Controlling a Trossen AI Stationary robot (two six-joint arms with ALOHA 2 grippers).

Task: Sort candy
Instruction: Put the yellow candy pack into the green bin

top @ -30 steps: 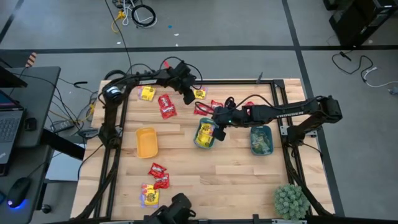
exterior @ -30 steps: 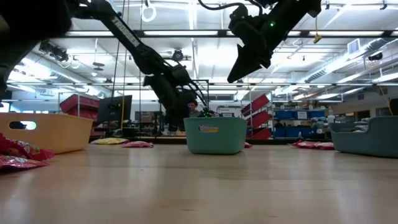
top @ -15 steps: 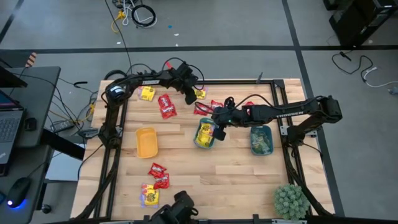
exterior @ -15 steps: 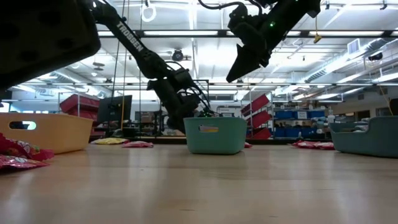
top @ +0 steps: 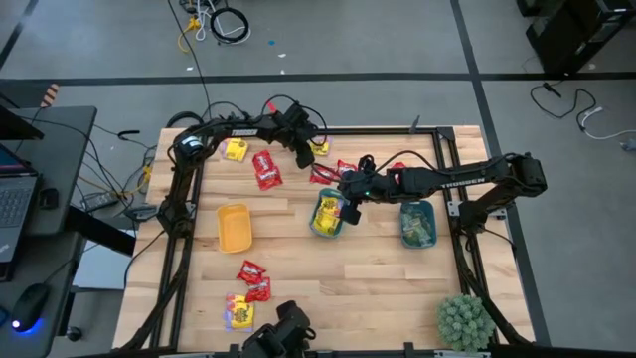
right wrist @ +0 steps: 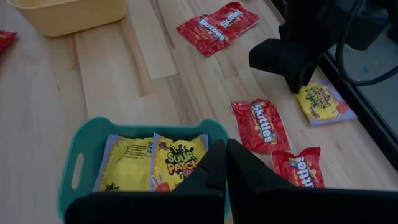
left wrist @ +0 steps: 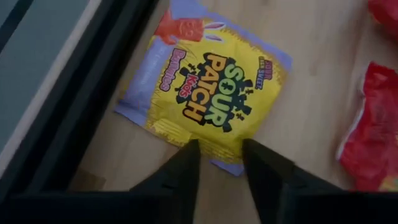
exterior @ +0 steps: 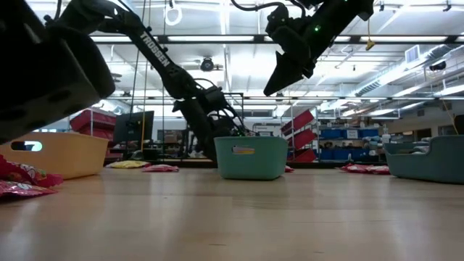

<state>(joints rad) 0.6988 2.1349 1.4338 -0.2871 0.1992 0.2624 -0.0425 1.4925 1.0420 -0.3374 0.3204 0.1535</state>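
In the high view the left gripper [top: 301,151] sits near the top centre of the table [top: 298,268], low over a yellow packet [top: 319,149] at the back rail; its wrist view shows the fingers [left wrist: 186,163] apart, their tips just at the near edge of that Sour Patch packet [left wrist: 208,93], not yet closed on it, with a red packet [left wrist: 373,143] at the right of that frame. The right gripper [top: 348,211] hangs at the centre of the high view above the middle teal tray [top: 316,225], and its fingers [right wrist: 214,163] are together with nothing between them (2 yellow packets [right wrist: 177,158] lie in the tray below). A second teal tray [top: 417,224] to the right holds green packets, and a yellow tray [top: 234,229] stands left of centre. Loose candy lies scattered: another yellow packet [top: 236,149] and a red one [top: 266,169] at upper left, red ones [top: 328,175] just above the middle tray, and a red and yellow cluster [top: 246,290] at lower left. A plant [top: 465,320] stands at lower right.
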